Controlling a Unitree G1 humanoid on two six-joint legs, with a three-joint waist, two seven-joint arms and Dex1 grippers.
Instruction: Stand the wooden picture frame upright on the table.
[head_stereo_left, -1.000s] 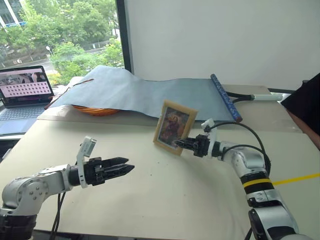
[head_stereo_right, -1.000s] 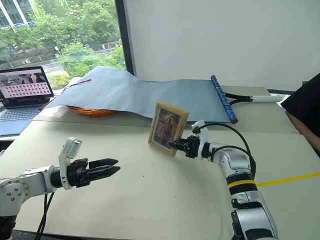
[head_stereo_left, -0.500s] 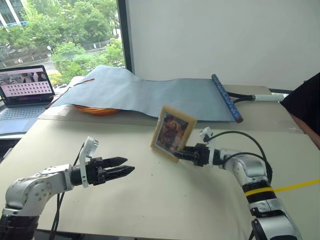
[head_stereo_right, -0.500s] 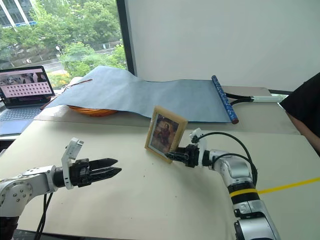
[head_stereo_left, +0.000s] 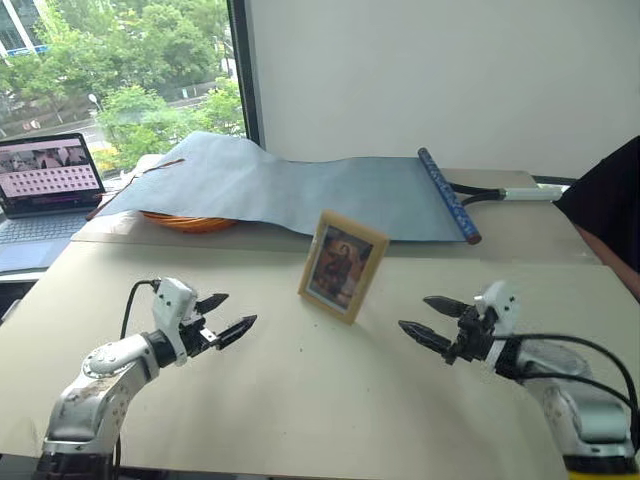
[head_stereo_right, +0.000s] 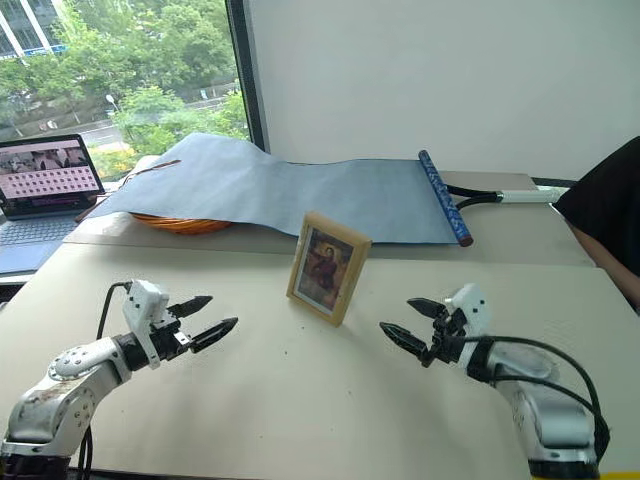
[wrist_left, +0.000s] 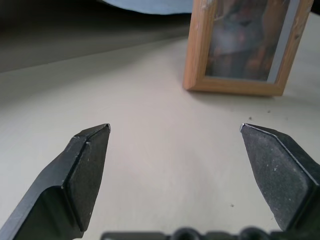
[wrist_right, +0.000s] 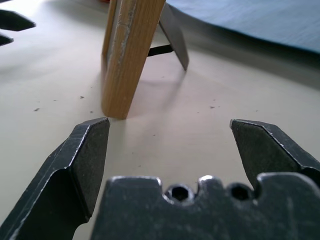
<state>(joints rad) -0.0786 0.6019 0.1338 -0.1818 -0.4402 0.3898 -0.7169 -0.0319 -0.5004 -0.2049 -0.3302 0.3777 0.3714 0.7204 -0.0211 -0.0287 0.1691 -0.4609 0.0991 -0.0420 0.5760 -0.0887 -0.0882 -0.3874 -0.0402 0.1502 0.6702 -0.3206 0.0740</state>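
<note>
Step in hand: the wooden picture frame (head_stereo_left: 343, 265) stands on its own, so by the look of it the placing is done and what remains is getting clear.
Frame position: upright near the middle of the table (head_stereo_left: 300, 400), leaning slightly back, portrait facing the robot; in the right wrist view its dark easel stand (wrist_right: 172, 30) is splayed behind it with the foot on the tabletop.
Right gripper (head_stereo_left: 428, 322): jaws spread wide, holding nothing, apart from the frame on its right side and pointing toward it.
Left gripper (head_stereo_left: 224, 318): jaws also wide and empty, well apart from the frame on its left, aimed at it.
Surroundings: a grey-blue cloth mat (head_stereo_left: 300, 190) with a dark rolled end (head_stereo_left: 447, 195) lies behind the frame, not touching it; a laptop (head_stereo_left: 45, 190) sits at the far left edge; a person's dark sleeve (head_stereo_left: 605, 215) shows at the right.
Next move: probably only to keep both arms off the frame; a knock against the wood edge or stand could tip it.
</note>
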